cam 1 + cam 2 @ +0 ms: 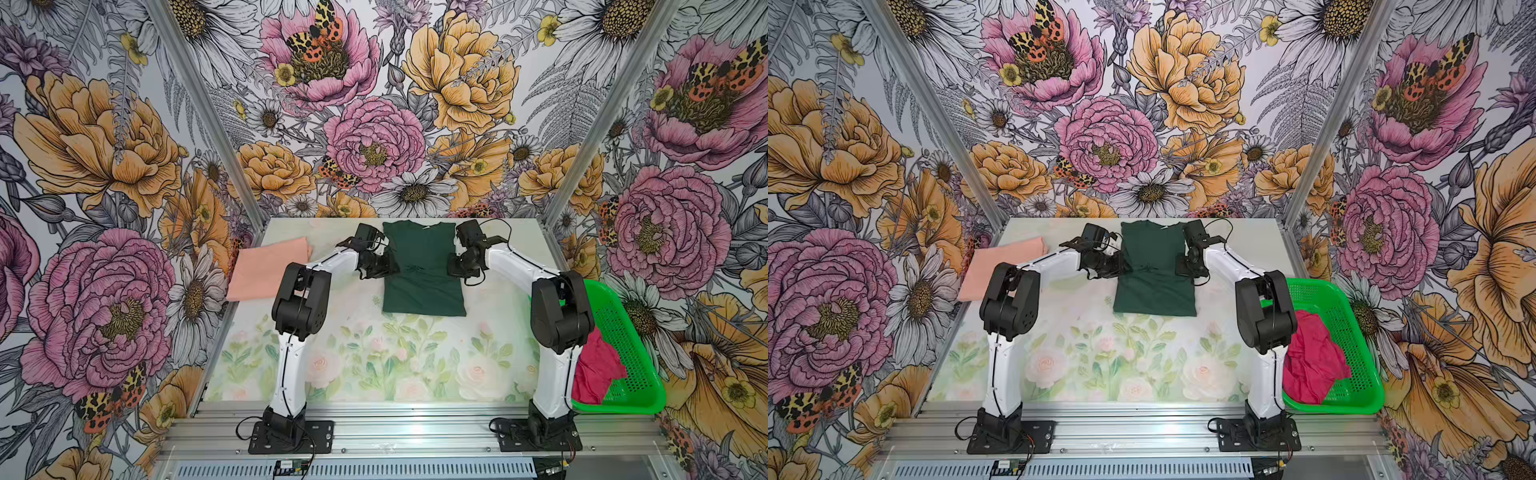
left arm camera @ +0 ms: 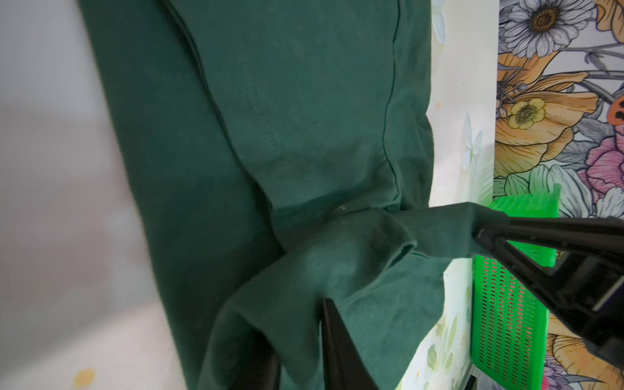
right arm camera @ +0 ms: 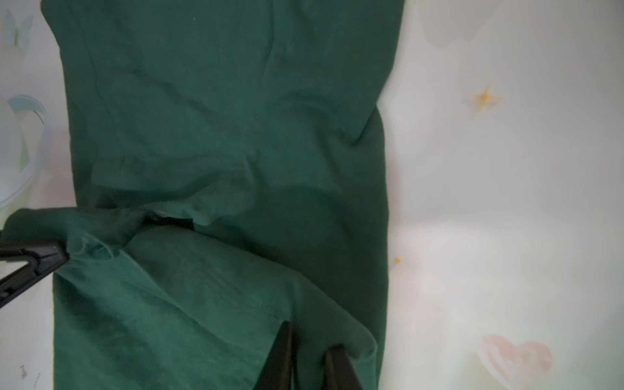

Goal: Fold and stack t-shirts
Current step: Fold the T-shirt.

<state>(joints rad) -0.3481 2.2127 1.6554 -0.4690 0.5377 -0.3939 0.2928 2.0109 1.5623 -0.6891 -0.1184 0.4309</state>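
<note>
Reaching in from both sides, my left fingers [image 1: 384, 266] and my right fingers [image 1: 457, 266] sit at the two side edges of the dark green t-shirt [image 1: 422, 286], about midway along it. In both top views the shirt lies flat just below the middle of the frame, sleeves turned in, collar toward the back wall. From above, my own wrists hide the tips. In the left wrist view my left fingers [image 2: 334, 337] stand a narrow gap apart, cut off by the lower edge, with a raised ridge of green cloth in the gap. In the right wrist view my right fingers [image 3: 283, 351] look much the same, the gap narrower. Whether either pair grips the cloth or merely straddles it, I cannot tell. The peach t-shirt [image 1: 270, 270] lies folded at the left edge of the surface [image 1: 374, 361]. The crimson t-shirt [image 1: 598, 365] sits crumpled in the green basket [image 1: 619, 409] at the lower right, partly hidden behind my right arm.
</note>
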